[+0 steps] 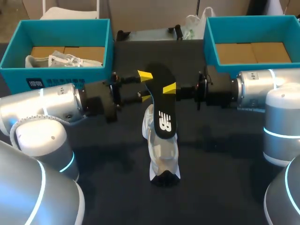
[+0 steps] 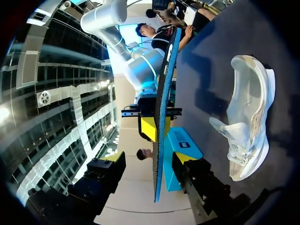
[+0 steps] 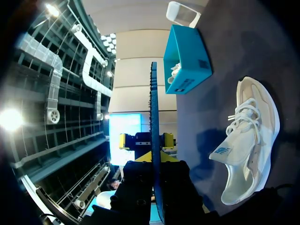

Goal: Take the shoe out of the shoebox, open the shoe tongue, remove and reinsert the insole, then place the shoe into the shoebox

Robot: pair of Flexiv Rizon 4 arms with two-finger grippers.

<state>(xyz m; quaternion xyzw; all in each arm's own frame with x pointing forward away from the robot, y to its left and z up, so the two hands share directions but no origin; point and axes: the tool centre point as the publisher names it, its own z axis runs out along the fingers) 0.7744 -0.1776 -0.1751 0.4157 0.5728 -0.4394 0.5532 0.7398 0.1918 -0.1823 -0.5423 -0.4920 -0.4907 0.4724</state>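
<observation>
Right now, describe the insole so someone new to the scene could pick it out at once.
Look at the middle of the black table. Above the white shoe lying there, the insole hangs pinched in the right claw. It is the only flat black piece, with a white mark on it.

The insole (image 1: 163,110) seems matt foam; the shoe (image 1: 161,152) is mesh cloth (also matt).

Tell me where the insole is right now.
In the head view, the insole is held up at mid-table in the right gripper, above the white shoe, with the open left gripper straddling it.
</observation>
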